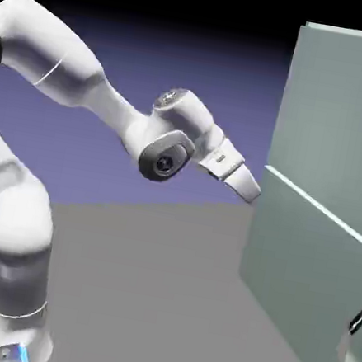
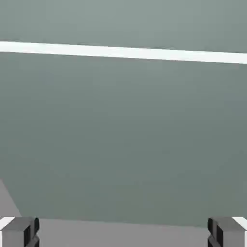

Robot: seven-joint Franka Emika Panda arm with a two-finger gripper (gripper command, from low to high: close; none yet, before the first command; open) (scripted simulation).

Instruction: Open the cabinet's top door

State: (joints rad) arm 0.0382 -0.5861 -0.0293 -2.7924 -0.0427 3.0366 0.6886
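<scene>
The pale grey-green cabinet (image 1: 316, 242) stands at the exterior view's right, its two panels split by a thin light seam (image 1: 322, 209). The top door (image 1: 347, 113) is the panel above that seam; its handle is out of view. My gripper (image 1: 254, 191) hovers just short of the cabinet's near edge, about level with the seam and touching nothing. In the hand view the cabinet face (image 2: 123, 135) fills the picture, with the seam (image 2: 123, 51) running across near the top and a strip of the top door (image 2: 123, 19) above it. My gripper (image 2: 123, 234) is open, its fingertips (image 2: 21, 232) far apart and empty.
A short dark-and-light handle (image 1: 358, 320) sits on the lower panel at the far right. The grey table (image 1: 147, 296) stretches between the robot's base and the cabinet. A strip of the table (image 2: 120, 234) shows below the cabinet in the hand view.
</scene>
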